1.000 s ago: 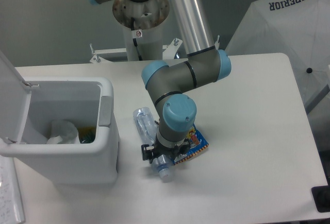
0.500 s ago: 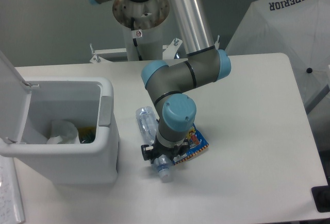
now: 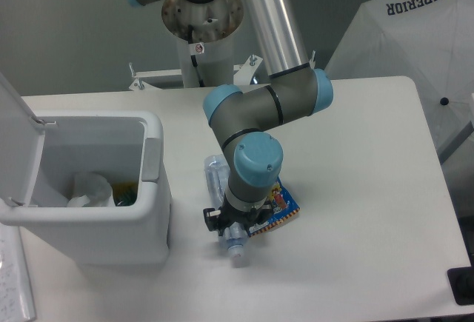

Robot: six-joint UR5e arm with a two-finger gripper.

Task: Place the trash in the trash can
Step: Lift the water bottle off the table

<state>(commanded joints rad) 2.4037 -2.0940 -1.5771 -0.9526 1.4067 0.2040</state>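
You had the gripper (image 3: 235,227) low over the water bottle (image 3: 218,176), which lay on the table (image 3: 355,159) just right of the trash can (image 3: 148,189), white cap toward the near edge. The wrist hid the fingers, so I could not tell whether they were closed on it. The bottle looked empty: light, smooth, easily dented, likely to roll or slip, so a hold across the body near the neck seemed safest. The snack packet (image 3: 285,203) lay flat, partly under the wrist; thin, crinkly foil, best pinched at an edge.
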